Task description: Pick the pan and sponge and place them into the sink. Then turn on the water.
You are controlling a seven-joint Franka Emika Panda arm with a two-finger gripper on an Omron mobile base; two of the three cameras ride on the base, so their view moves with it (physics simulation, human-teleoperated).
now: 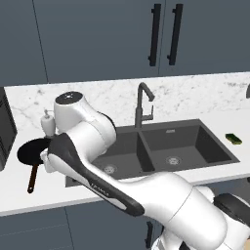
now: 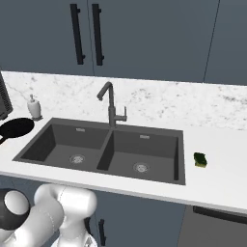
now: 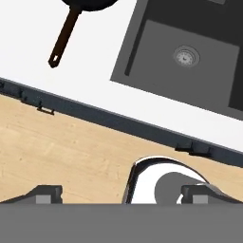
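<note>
The end effector (image 3: 121, 192) looks down with its fingers spread wide and empty, ready for a first pick. The pan (image 1: 33, 150) lies on the counter (image 1: 205, 97) at the sink's (image 1: 193, 141) nine o'clock, handle toward the counter's front edge, so it looks easy to grasp. The sponge (image 1: 233, 138) waits at the sink's three o'clock.

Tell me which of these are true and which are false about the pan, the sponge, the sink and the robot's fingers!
1. The pan lies on the counter left of the sink. True.
2. The sponge is inside a basin. False: it lies on the counter, right of the sink.
3. The fingers are wide open and hold nothing. True.
4. Water runs from the faucet. False: no water shows, and both basins look dry.
5. The soap dispenser stands near the pan. True.
6. The pan's handle points toward the back wall. False: it points toward the counter's front edge.
</note>
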